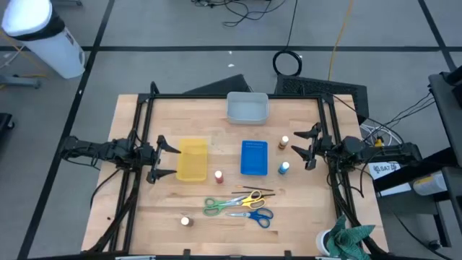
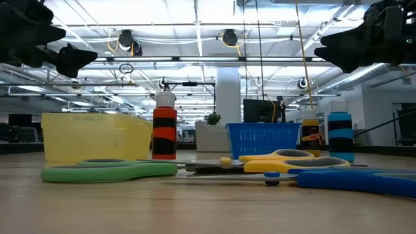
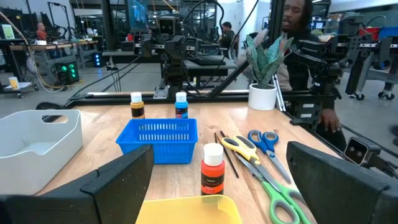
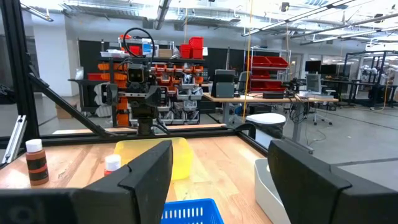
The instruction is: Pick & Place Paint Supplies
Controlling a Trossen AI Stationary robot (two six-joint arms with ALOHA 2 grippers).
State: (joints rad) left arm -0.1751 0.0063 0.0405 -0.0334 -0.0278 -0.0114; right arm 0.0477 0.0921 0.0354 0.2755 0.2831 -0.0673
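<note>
Both arms hover above the table, touching nothing. My left gripper (image 1: 164,157) (image 3: 219,151) is open beside the yellow tray's left side. My right gripper (image 1: 307,148) (image 4: 221,149) is open to the right of the blue tray. Four small bottles stand upright: two brown (image 1: 284,142), one blue (image 1: 284,168), one red (image 1: 219,176) (image 3: 212,169). Green scissors (image 1: 216,206) (image 2: 107,170), yellow scissors (image 1: 245,200) (image 2: 286,159) and blue scissors (image 1: 256,214) lie flat near the table's near edge. Thin dark brushes (image 1: 256,191) lie just beyond them.
A flat yellow tray (image 1: 192,159) and a blue tray (image 1: 253,157) sit mid-table, a grey bin (image 1: 247,107) at the far edge. Black frame rails (image 1: 141,137) run along both sides. A potted plant (image 1: 346,242) stands at the near right corner. A person (image 3: 305,37) stands beyond the table's right side.
</note>
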